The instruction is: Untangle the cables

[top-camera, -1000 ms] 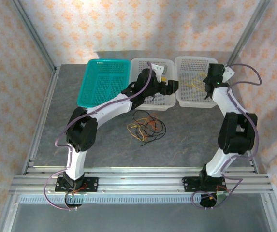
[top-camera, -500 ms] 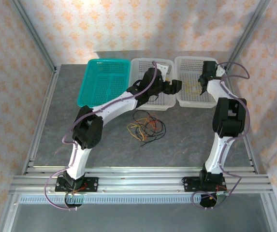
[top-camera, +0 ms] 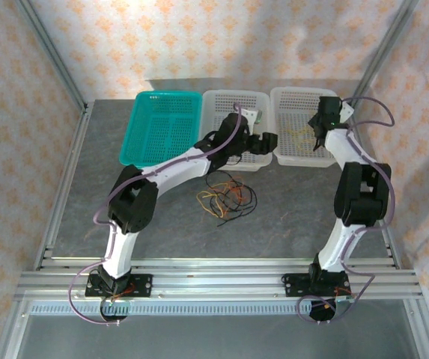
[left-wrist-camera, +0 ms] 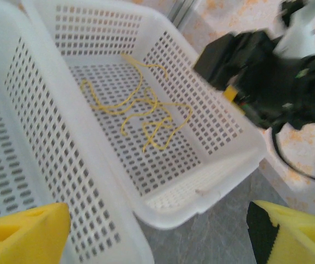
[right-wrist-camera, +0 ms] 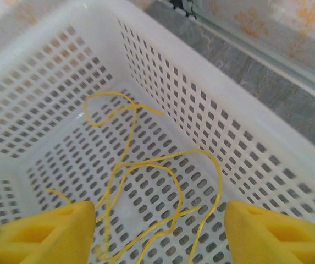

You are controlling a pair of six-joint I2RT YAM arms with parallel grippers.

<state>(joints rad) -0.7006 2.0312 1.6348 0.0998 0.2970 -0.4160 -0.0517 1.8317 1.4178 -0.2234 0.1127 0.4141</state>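
A loose yellow cable (right-wrist-camera: 146, 181) lies in loops on the floor of the right white basket (top-camera: 298, 96), also visible as the yellow cable (left-wrist-camera: 141, 110) and the yellow cable (top-camera: 301, 134). My right gripper (right-wrist-camera: 160, 231) hovers open just above it, with nothing between its yellow fingers; it appears as a black right gripper (top-camera: 321, 129) over the basket. A tangle of black, orange-red and yellow cables (top-camera: 226, 196) rests on the table in front of the baskets. My left gripper (left-wrist-camera: 157, 234) stands open and empty over the near rims where the two white baskets meet, seen as the left gripper (top-camera: 269, 140).
A teal basket (top-camera: 162, 127) sits at the back left, and a middle white basket (top-camera: 221, 97) stands beside the right one. Grey tabletop (top-camera: 289, 202) stretches in front of the baskets. Metal frame rails (top-camera: 64, 187) run along the table's sides.
My right gripper has opened and the yellow cable now lies free in the right basket. The left arm has shifted slightly towards the near side.
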